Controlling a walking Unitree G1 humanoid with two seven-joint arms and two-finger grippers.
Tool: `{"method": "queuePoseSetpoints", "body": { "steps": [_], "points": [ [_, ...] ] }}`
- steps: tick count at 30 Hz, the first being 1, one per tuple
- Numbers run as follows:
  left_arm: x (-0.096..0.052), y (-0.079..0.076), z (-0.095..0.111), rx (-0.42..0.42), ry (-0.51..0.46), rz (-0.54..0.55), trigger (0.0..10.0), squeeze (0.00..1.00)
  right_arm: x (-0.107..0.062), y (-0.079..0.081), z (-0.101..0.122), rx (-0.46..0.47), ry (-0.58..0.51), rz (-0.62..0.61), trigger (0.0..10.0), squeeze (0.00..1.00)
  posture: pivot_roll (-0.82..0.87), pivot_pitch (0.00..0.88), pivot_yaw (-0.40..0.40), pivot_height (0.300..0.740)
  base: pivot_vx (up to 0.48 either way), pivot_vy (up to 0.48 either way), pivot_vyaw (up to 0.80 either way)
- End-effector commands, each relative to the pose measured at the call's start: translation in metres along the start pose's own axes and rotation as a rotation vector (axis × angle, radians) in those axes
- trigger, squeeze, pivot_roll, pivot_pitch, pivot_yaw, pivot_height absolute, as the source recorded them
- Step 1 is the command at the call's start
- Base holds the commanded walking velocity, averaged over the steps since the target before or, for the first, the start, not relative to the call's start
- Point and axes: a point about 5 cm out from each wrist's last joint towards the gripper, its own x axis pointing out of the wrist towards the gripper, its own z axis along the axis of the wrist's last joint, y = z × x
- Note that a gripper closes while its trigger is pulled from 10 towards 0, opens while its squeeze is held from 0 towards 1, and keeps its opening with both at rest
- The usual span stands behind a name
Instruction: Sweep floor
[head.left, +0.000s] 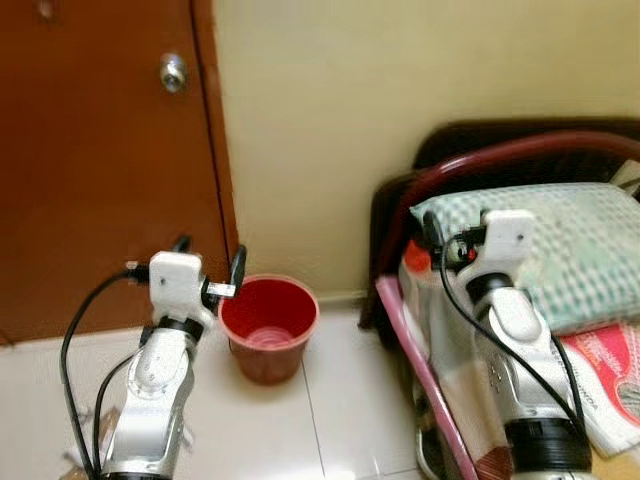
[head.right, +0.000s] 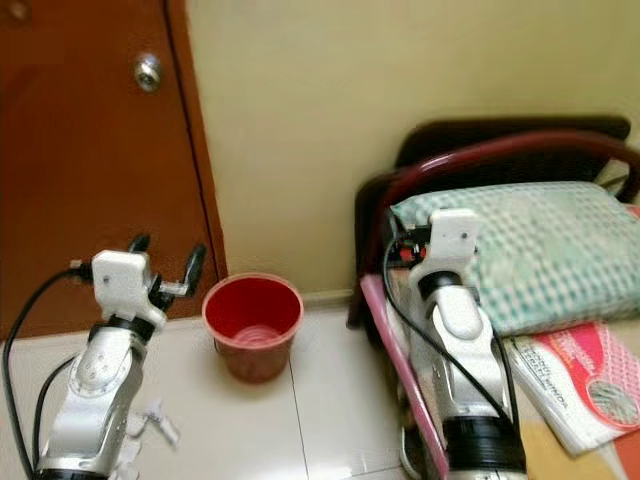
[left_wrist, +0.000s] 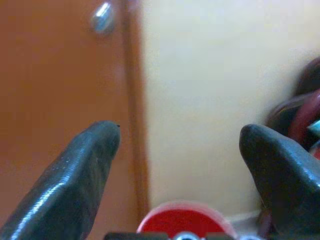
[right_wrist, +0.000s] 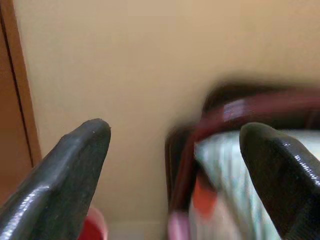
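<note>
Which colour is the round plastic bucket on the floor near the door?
The round plastic bucket is red; the left eye view shows it best.

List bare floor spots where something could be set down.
Free: white tile floor between the red bucket and the bed's pink frame, and tile in front of the bucket. Crowded: the bed, piled with a green checked cushion and magazine; paper scraps by the left arm.

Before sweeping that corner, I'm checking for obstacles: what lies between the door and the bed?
A red bucket on the floor, seen in both eye views.
</note>
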Motion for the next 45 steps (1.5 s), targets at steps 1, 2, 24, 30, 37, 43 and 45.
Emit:
{"method": "queuePoseSetpoints", "body": {
  "steps": [1,2,24,30,37,43,45],
  "points": [
    [0.003,-0.001,0.001,-0.005,0.014,-0.006,10.0,0.0,0.001,-0.004,-0.006,0.011,0.038,-0.011,10.0,0.0,0.09,0.018,-0.064,0.74,0.0,0.0,0.0],
    [0.004,-0.002,0.0,-0.006,0.019,-0.004,10.0,0.0,0.002,-0.005,-0.006,0.011,0.043,-0.012,10.0,0.0,0.09,0.018,-0.064,0.74,0.0,0.0,0.0],
    [-0.034,-0.017,-0.026,0.084,0.139,-0.131,10.0,0.0,-0.049,-0.019,-0.045,0.026,0.162,-0.165,10.0,0.0,0.05,0.0,-0.013,0.74,0.0,0.0,0.0],
    [-0.03,-0.015,-0.026,0.083,0.144,-0.124,10.0,0.0,-0.048,-0.014,-0.048,0.013,0.177,-0.139,10.0,0.0,0.04,0.022,-0.006,0.74,0.0,0.0,0.0],
    [-0.035,-0.011,-0.029,0.089,0.167,-0.119,10.0,0.0,-0.065,-0.019,-0.048,0.041,0.168,-0.196,10.0,0.0,0.01,0.031,0.051,0.74,0.0,0.0,0.0],
    [-0.038,-0.021,-0.032,0.098,0.176,-0.144,10.0,0.0,-0.063,-0.01,-0.046,0.039,0.144,-0.168,10.0,0.0,0.02,0.021,0.042,0.74,0.0,0.0,0.0],
    [-0.039,-0.023,-0.034,0.093,0.18,-0.139,10.0,0.0,-0.058,-0.006,-0.044,0.041,0.104,-0.152,10.0,0.0,0.03,0.019,0.035,0.74,0.0,0.0,0.0]
  ]
}}
